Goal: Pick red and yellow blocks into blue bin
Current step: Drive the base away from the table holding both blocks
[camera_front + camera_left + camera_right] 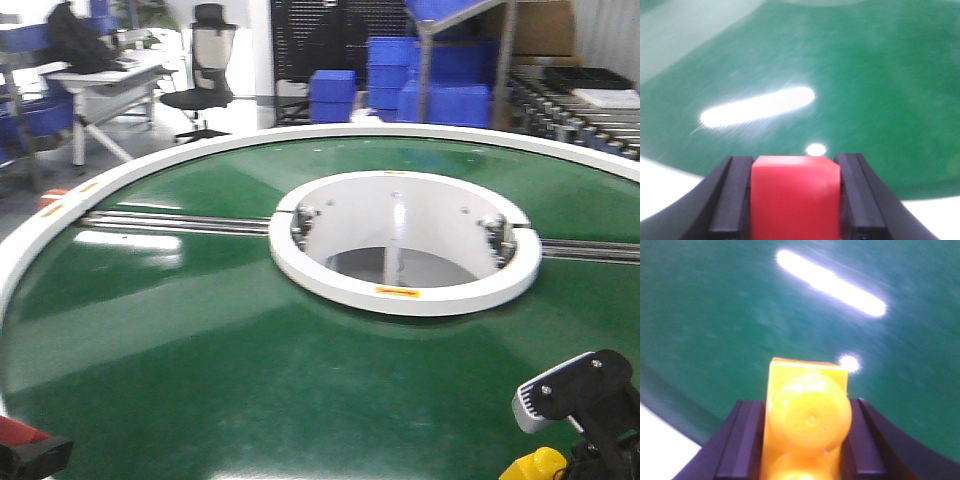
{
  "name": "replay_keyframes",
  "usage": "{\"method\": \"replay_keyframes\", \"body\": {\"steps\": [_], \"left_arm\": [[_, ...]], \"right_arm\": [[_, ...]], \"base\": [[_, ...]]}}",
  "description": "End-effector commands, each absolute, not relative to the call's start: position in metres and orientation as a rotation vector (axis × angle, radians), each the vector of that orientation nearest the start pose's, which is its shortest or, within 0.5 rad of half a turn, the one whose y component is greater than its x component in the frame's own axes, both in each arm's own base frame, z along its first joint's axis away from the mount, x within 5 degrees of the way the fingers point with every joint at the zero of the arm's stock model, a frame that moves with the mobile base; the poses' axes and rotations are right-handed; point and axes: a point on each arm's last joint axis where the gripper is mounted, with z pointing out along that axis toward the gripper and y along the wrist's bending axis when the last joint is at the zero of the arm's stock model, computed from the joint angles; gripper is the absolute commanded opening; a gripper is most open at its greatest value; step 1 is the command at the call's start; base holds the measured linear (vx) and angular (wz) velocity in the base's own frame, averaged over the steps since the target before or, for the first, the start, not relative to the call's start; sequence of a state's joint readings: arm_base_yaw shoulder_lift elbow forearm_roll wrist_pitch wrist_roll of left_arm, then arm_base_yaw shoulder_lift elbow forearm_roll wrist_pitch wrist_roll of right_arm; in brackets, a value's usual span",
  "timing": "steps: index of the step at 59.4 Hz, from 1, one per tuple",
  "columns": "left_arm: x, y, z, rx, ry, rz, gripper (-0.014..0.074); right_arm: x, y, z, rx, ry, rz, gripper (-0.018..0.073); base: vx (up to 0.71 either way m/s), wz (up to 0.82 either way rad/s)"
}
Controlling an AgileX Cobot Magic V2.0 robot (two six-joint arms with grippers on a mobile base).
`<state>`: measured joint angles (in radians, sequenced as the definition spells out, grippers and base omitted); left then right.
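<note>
The left gripper (794,162) is squeezed tight on the small plain red plastic cube (796,200), at 7 o'clock over the big round green table (200,330). The right gripper (807,402) is squeezed on the small yellow plastic brick with round bumps (807,427), at 5 o'clock. The big blue bin is not in sight. I think both arms should hold firm, carry slowly, and let go only right over the bin.

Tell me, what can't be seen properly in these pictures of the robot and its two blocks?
- Red cube: left wrist view, bottom cut off by the frame edge, sides covered by the gripper fingers.
- Yellow brick: right wrist view, second stud cut off at the bottom edge.
- Blue bin: in no view near the arms; distant blue crates too blurred to tell apart.
</note>
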<state>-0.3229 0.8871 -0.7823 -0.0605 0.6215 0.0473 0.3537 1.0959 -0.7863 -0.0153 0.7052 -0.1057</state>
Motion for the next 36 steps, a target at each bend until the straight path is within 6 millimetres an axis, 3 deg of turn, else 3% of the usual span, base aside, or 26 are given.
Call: {"method": "replay_keyframes", "body": {"steps": [1,36], "left_arm": [[0.1677,-0.0604,0.3436,0.355,2.091,-0.239,0.0239],[0.1676,-0.0604,0.3435,0.355,2.092,-0.239,0.0239]], "right_arm": [[0.1994,0.0717,0.3017,-0.557,2.328,0.092,0.0314],[0.1994,0.0717,0.3017,-0.557,2.328,0.092,0.0314]], "base": [[-0.08,0.50],[-0.10,0.75]]}}
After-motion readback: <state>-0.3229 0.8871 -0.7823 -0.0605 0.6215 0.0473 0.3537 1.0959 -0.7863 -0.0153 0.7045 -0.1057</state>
